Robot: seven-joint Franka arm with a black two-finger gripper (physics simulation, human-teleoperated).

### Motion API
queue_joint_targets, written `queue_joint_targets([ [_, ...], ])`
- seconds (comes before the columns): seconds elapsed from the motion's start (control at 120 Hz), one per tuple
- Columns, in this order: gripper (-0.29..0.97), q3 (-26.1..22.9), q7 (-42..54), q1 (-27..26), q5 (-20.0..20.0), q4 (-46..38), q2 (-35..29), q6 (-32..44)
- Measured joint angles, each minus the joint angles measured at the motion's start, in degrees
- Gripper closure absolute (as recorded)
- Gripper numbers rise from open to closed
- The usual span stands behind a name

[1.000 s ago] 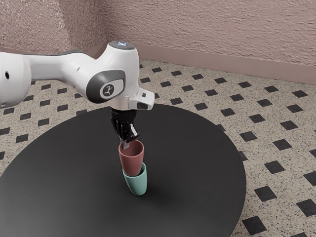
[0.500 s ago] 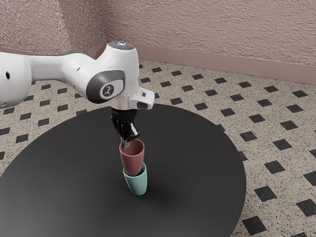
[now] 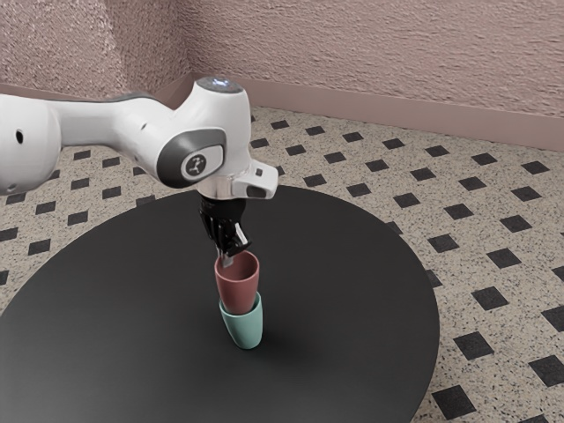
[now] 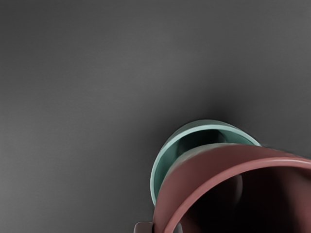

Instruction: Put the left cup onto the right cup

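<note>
A red cup (image 3: 236, 282) stands upright with its base nested inside a teal cup (image 3: 242, 327) near the middle of the round black table (image 3: 352, 291). My gripper (image 3: 231, 256) reaches down from above and is shut on the red cup's rim on the side toward the arm, one finger inside and one outside. In the wrist view the red cup (image 4: 209, 167) looms large just under my hand. The teal cup's rim (image 4: 164, 155) shows as a crescent behind it, over the dark tabletop (image 4: 97, 73).
The table's edge curves round toward the exterior view's right, with a checkered floor (image 3: 493, 220) beyond it. A pink wall (image 3: 397, 44) stands at the back. Bare tabletop lies on all sides of the stacked cups.
My hand and the red cup have shifted very slightly toward the exterior view's right and down, settling the red cup a little deeper in the teal cup. The teal cup has not moved.
</note>
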Motion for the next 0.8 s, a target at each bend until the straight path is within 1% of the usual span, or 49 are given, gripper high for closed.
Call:
queue_joint_targets([
  [0.042, 0.77, 0.0, 0.0, 0.0, 0.0, -0.1, 0.0, 0.0],
  [0.108, 0.70, 0.0, 0.1, 0.0, -0.1, -0.5, 0.0, 0.3],
  [0.175, 0.59, 0.0, 0.2, 0.0, -0.2, -0.7, 0.0, 0.7],
  [0.3, 0.35, 0.0, 0.4, 0.0, -0.3, -1.0, 0.0, 1.3],
  [0.417, 0.20, 0.0, 0.5, -0.1, -0.3, -1.1, -0.1, 1.6],
  [0.583, 0.09, 0.0, 0.6, -0.1, -0.3, -1.0, -0.3, 1.8],
  [0.8, 0.03, 0.0, 0.8, 0.0, -0.3, -0.8, -1.0, 1.9],
])
